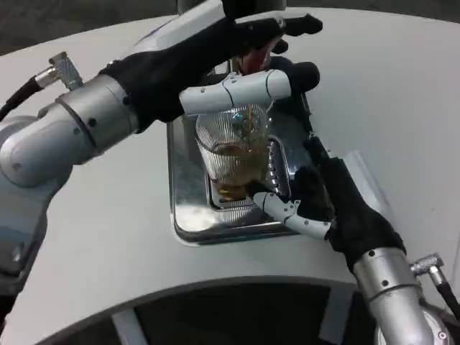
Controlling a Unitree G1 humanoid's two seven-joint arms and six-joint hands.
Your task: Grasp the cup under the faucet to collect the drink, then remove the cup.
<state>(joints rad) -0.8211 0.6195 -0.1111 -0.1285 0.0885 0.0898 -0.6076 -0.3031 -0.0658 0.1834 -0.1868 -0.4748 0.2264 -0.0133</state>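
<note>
A ribbed clear glass cup (233, 154) holding amber drink stands on the grate of a shiny metal drip tray (185, 205), under the faucet. My left hand (215, 54) reaches over the cup from the left, its fingers above and below the faucet's red lever (253, 62), gripping it. My right hand (327, 201) sits at the tray's right front. Its white thumb (282, 208) touches the cup's lower front edge, and its dark fingers (316, 159) stand spread a little to the right of the glass.
The tray lies in the middle of a round white table (108, 237), whose front edge curves close below the tray. The flat pale piece to the right of the tray is the back shell of my right hand.
</note>
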